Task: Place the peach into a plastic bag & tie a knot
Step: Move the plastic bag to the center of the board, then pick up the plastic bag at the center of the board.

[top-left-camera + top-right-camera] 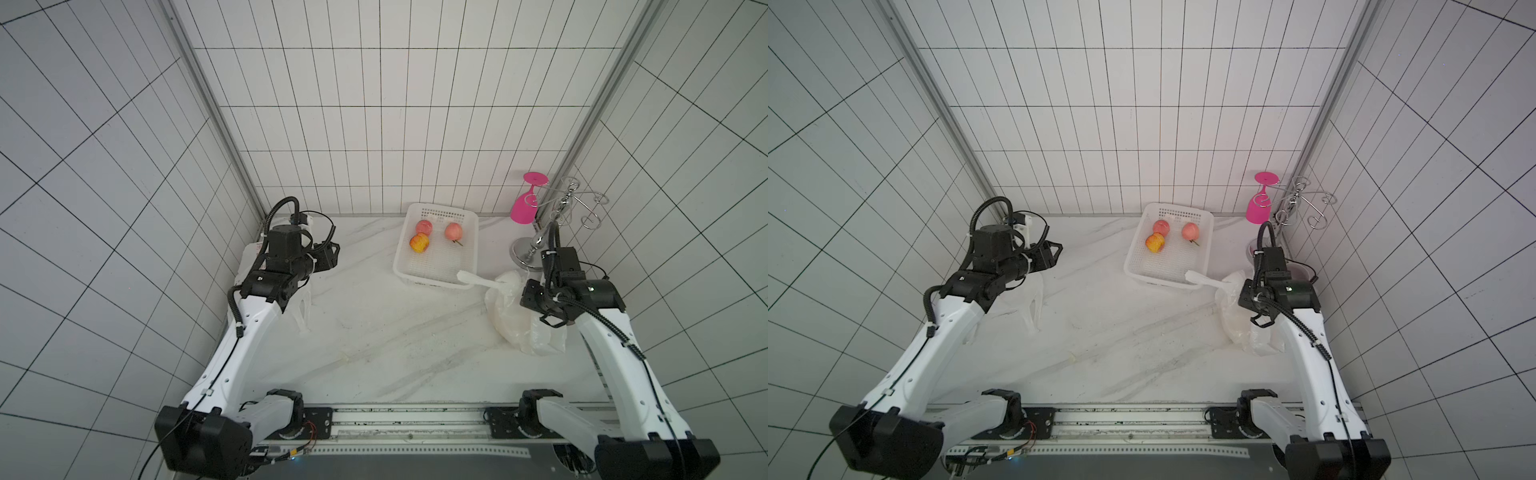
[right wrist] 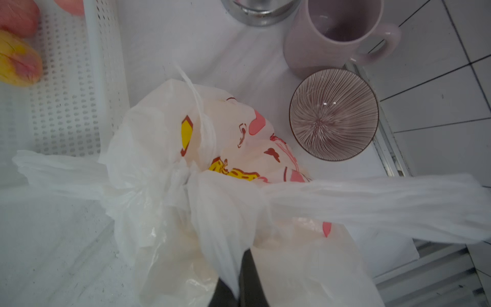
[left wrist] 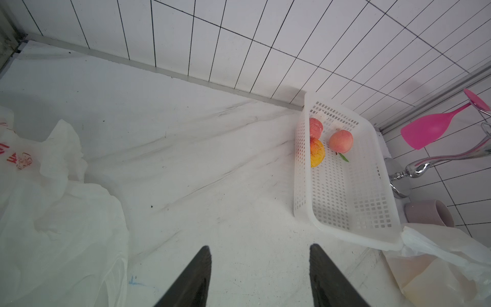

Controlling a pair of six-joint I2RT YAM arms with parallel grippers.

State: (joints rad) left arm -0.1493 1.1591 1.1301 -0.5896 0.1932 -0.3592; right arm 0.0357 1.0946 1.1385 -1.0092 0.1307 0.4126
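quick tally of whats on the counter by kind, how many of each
fruit: 3
white basket: 1
plastic bag: 2
pink goblet: 1
metal rack: 1
mug: 1
bowl: 1
total: 10

legible text: none | plastic bag (image 2: pixel 239 127): red-yellow print, unreadable | second bag (image 3: pixel 66 212): red marks, unreadable

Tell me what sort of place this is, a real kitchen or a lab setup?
Probably a mock kitchen counter in a robot test cell: a white marble-look countertop boxed in by white tiled walls, a white perforated plastic basket of fruit, a pink plastic wine glass on a chrome rack.
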